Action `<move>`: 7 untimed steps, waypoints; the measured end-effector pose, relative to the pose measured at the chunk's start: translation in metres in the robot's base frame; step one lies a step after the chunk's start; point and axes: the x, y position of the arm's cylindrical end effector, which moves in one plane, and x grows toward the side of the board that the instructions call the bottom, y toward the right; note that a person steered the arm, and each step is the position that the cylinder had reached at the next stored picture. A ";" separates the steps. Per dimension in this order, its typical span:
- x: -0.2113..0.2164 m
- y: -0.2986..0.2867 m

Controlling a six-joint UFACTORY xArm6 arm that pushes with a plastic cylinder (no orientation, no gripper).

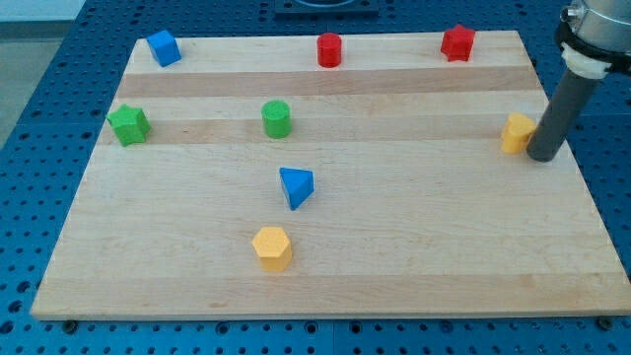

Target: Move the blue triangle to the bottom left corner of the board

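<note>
The blue triangle (296, 186) lies near the middle of the wooden board (414, 247), a little left of centre. My tip (541, 158) is at the board's right edge, far to the right of the triangle. It stands right beside a yellow block (517, 132), touching it or nearly so. A yellow hexagonal block (271, 248) sits just below and left of the triangle. A green cylinder (277, 118) sits above the triangle.
A blue cube (163, 47) is at the top left. A green star-like block (129, 124) is at the left edge. A red cylinder (329, 49) and a red star-like block (457, 42) sit along the top edge.
</note>
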 end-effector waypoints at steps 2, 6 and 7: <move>0.038 -0.068; 0.040 -0.412; 0.040 -0.405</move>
